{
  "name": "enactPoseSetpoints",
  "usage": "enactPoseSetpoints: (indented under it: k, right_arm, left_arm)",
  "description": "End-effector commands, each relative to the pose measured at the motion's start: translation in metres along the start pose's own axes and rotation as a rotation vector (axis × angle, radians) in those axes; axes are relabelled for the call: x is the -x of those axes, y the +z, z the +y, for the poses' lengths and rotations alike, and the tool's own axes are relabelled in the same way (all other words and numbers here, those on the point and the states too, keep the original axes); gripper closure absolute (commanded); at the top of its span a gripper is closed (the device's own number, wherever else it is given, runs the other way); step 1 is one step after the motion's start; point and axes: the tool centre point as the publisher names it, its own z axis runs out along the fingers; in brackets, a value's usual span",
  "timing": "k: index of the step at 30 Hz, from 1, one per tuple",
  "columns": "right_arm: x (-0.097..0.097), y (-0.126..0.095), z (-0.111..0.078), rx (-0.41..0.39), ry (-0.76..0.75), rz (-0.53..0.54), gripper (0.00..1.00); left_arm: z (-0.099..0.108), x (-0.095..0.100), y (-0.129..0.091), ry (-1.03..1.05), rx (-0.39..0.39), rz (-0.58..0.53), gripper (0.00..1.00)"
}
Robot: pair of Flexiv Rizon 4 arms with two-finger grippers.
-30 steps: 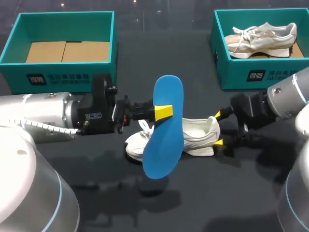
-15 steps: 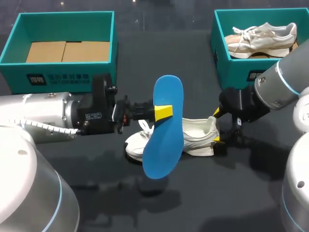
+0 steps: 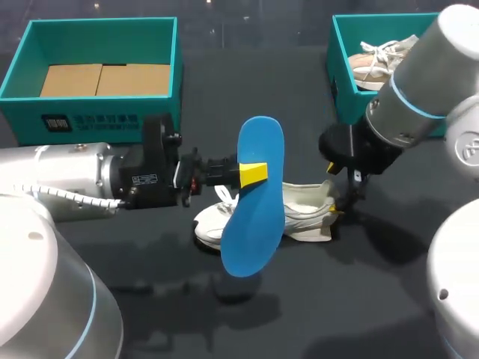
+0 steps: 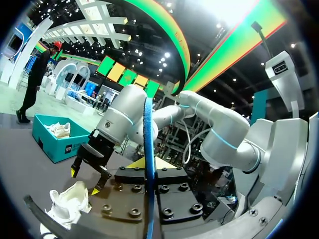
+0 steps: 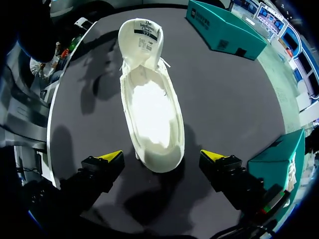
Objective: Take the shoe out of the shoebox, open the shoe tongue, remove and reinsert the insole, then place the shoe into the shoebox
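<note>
Head view: white shoe lies mid-table, opening up, heel to the right. Blue insole held upright clear of it, left gripper clamped on its edge, likely staged for reinsertion. Right gripper spread wide, straddling heel without contact, probably to steady shoe.

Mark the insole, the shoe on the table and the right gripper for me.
insole (image 3: 254, 208), head view, middle of its blue face.
shoe (image 5: 152, 114), right wrist view, bare footbed.
right gripper (image 5: 160, 155), right wrist view, midway between its tips.
</note>
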Motion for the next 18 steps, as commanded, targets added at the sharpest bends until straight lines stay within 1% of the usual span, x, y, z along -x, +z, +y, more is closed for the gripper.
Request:
enactPoseSetpoints:
  k: [1, 9, 13, 18]
  right_arm:
    - [0.002, 0.0, 0.005, -0.218, -0.001, 0.002, 0.0]
    - [0.007, 0.001, 0.011, -0.216, -0.01, 0.013, 0.0]
    - [0.011, 0.0, 0.022, -0.211, -0.027, 0.008, 0.0]
    - [0.021, 0.002, 0.038, -0.205, -0.058, -0.01, 0.0]
  left_arm:
    - [0.002, -0.001, 0.001, 0.0, -0.003, -0.003, 1.0]
    - [0.002, -0.001, 0.001, 0.0, -0.003, -0.003, 1.0]
    - [0.002, -0.001, 0.001, 0.0, -0.003, -0.003, 1.0]
    - [0.002, -0.001, 0.001, 0.0, -0.003, -0.003, 1.0]
